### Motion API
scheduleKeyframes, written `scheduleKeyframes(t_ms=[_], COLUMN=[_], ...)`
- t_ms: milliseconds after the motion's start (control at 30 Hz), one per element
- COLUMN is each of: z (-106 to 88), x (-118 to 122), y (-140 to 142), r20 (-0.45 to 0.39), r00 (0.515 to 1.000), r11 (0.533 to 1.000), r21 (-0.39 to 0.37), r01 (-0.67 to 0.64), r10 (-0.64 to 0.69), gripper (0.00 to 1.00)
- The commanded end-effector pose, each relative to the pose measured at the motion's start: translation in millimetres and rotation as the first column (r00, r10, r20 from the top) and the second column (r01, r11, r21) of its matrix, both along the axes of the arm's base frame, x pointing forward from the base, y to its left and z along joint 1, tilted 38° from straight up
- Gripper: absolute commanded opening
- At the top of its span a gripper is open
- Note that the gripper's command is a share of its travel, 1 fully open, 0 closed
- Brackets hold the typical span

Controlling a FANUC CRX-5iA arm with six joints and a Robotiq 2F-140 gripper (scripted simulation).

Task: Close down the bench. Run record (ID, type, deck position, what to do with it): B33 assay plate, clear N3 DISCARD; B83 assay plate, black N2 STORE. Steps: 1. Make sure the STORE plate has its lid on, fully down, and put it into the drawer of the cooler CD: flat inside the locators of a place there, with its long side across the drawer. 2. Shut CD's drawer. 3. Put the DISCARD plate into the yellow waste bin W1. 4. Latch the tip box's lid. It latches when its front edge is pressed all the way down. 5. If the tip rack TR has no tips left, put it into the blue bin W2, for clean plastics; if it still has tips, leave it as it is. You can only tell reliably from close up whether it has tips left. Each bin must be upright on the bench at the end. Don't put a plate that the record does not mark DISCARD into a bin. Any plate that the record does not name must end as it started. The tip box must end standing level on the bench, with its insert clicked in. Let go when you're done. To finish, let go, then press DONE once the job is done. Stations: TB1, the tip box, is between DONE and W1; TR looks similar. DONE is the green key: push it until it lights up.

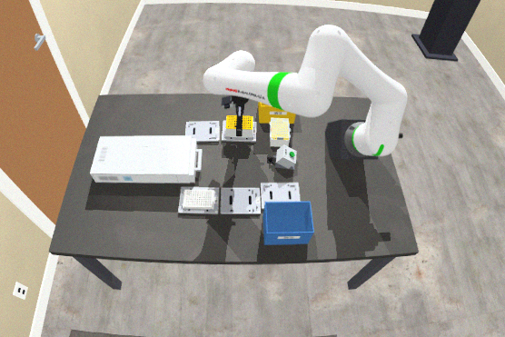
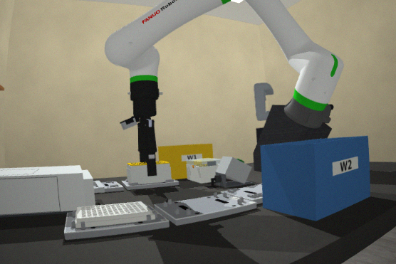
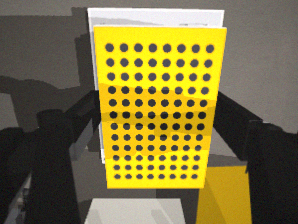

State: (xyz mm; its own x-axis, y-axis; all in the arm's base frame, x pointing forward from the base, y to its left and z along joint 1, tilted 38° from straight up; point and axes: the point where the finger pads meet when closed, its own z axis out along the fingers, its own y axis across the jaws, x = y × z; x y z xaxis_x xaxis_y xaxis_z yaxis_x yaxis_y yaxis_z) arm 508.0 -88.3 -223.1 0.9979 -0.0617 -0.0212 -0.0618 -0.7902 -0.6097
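Observation:
The tip rack TR (image 1: 239, 127) is a white box with a yellow hole-grid top, standing on its nest at the back of the bench. In the wrist view the rack (image 3: 160, 107) fills the middle, and every hole I can see is dark, with no tip showing. My gripper (image 1: 239, 122) is open and lowered over the rack, with one black finger on each side of it (image 3: 160, 165). In the side view the gripper (image 2: 151, 169) reaches down to the rack's (image 2: 149, 173) upper part. The fingers stand apart from the rack's sides.
The yellow bin W1 (image 1: 276, 113) and the tip box TB1 (image 1: 280, 131) stand just right of the rack. The DONE key (image 1: 287, 157) is in front of the tip box. The cooler CD (image 1: 143, 159) is at the left. A pale well plate (image 1: 197, 199), empty nests and the blue bin W2 (image 1: 288, 222) are at the front.

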Motion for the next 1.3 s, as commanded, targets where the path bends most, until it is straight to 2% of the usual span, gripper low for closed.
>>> scheduleKeyframes(t_ms=[0,967,1000,1267], z=[0.2,1.5,1.6,2.0], x=[0.5,0.4,0.4,0.4], y=[-0.7,-1.7,-1.7,-2.0], r20=[0.001,0.001,0.001,0.001], r00=[1.0,1.0,1.0,1.0], r11=[1.0,1.0,1.0,1.0], r21=[-0.001,-0.001,-0.001,-0.001], r01=[0.0,0.0,0.0,0.0], r10=[0.0,0.0,0.0,0.0], gripper=[0.7,0.59,0.1,0.1])
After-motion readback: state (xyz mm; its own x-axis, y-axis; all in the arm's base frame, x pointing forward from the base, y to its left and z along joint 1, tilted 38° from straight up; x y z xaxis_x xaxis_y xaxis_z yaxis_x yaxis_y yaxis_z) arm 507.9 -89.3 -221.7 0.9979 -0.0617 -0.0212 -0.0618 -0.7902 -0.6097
